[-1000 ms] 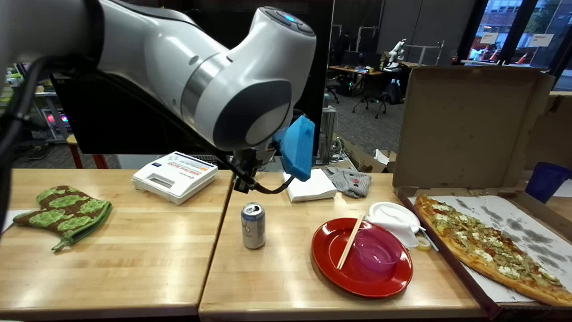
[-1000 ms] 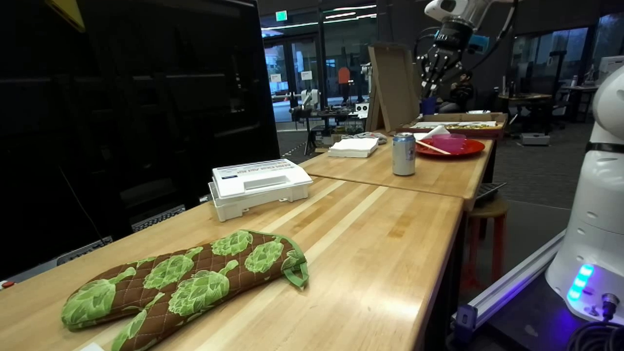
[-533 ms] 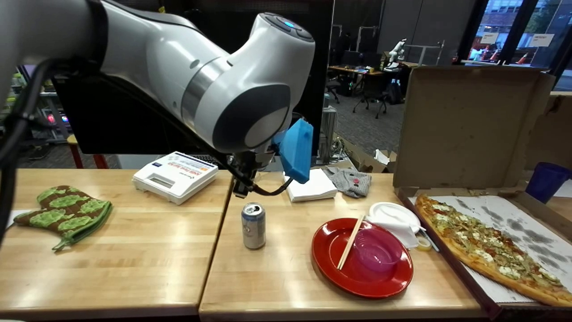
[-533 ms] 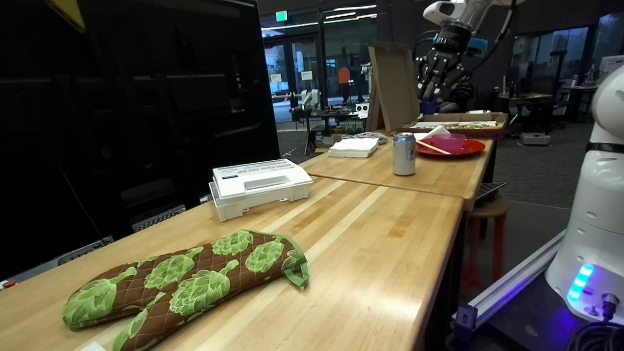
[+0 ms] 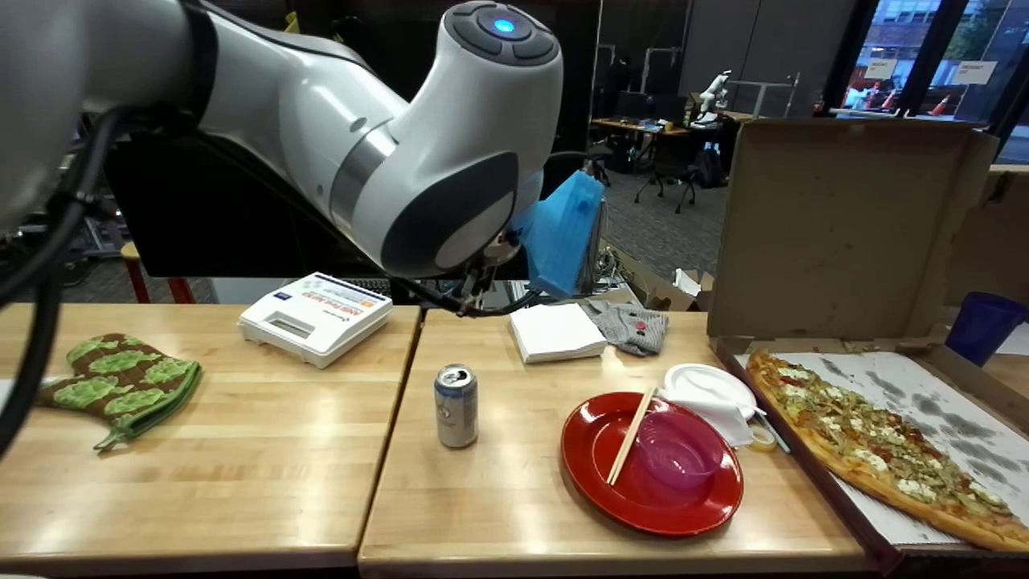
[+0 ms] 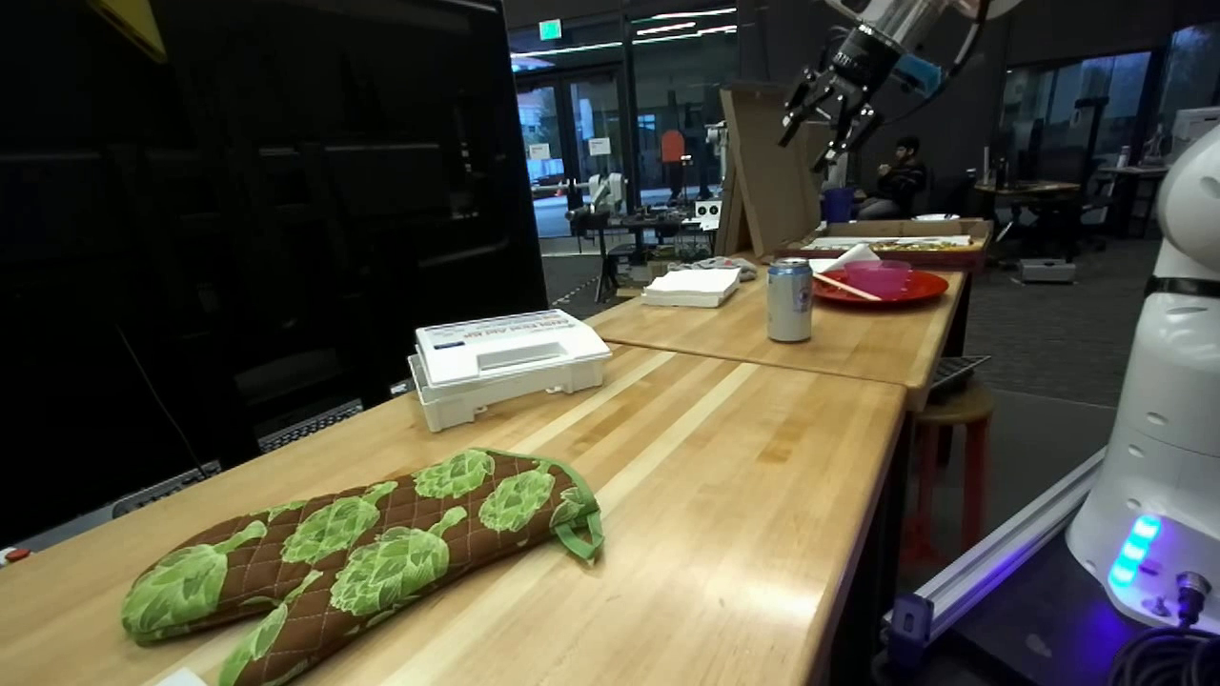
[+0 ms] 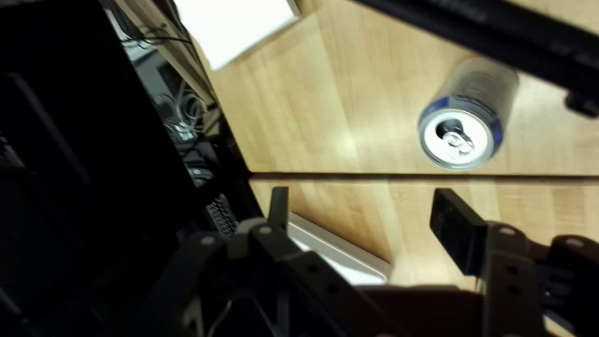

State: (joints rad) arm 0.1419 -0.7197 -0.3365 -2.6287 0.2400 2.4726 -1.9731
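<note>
Standing wider apart than moments earlier, jaws are gripping nothing; can (image 5: 457, 408) is standing upright, untouched on table (image 5: 498, 498); added gap apparently allowing grasp.

1. Drinks can (image 5: 456, 408): silver sides, blue around the top, side print too blurred to read.
2. Opened: in the wrist view, the drinking hole (image 7: 448, 128) gapes toward eleven o'clock on the lid (image 7: 457, 138).
3. Stands upright on the wooden table (image 5: 502, 511).
4. In an exterior view, at eight o'clock from the white paper stack (image 5: 557, 331).
</note>
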